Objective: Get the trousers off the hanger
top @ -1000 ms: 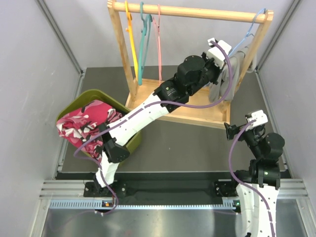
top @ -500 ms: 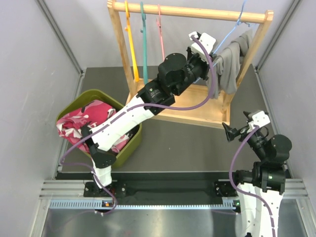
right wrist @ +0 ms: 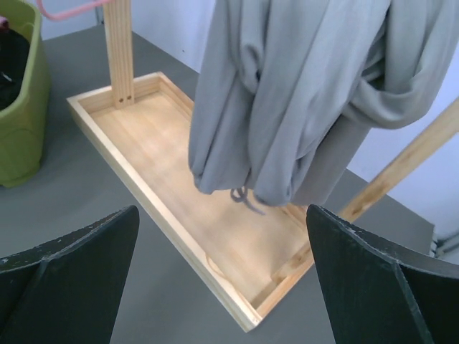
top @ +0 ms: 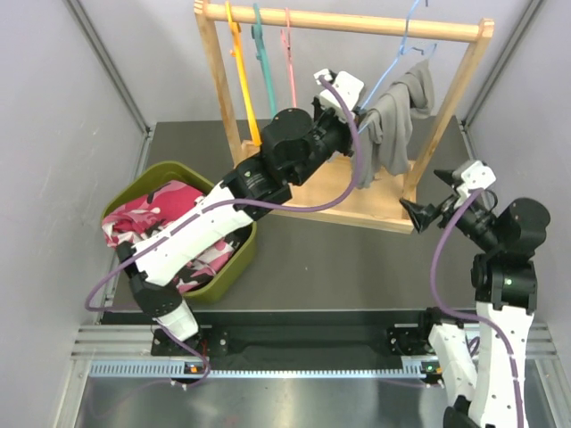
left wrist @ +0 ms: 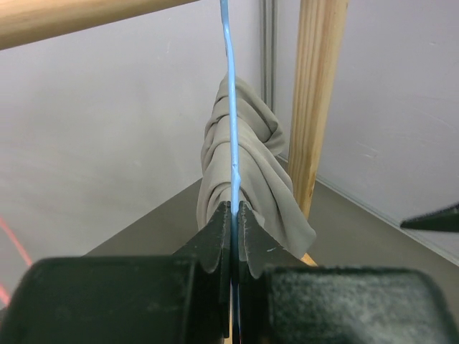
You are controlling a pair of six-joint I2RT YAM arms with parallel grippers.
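Note:
Grey trousers (top: 395, 120) hang bunched over a light blue hanger (top: 393, 61) on the wooden rail. My left gripper (top: 361, 113) is shut on the hanger's wire just left of the trousers. In the left wrist view the blue wire (left wrist: 230, 107) runs up from between my closed gripper (left wrist: 235, 215), with the trousers (left wrist: 251, 165) behind it. My right gripper (top: 419, 214) is open and empty, below and right of the trousers. In the right wrist view the trousers (right wrist: 301, 93) hang above and beyond my open gripper (right wrist: 222, 215), not touching it.
The wooden rack (top: 348, 22) stands on a wooden tray base (top: 352, 203) with a right post (top: 442, 125). Yellow (top: 239, 71), teal (top: 264, 62) and pink (top: 291, 58) hangers hang at the rail's left. A green bin (top: 153, 178) holds pink clothes at left.
My left gripper has slid the blue hanger and trousers leftwards along the rail. My right arm has risen and swung towards the trousers.

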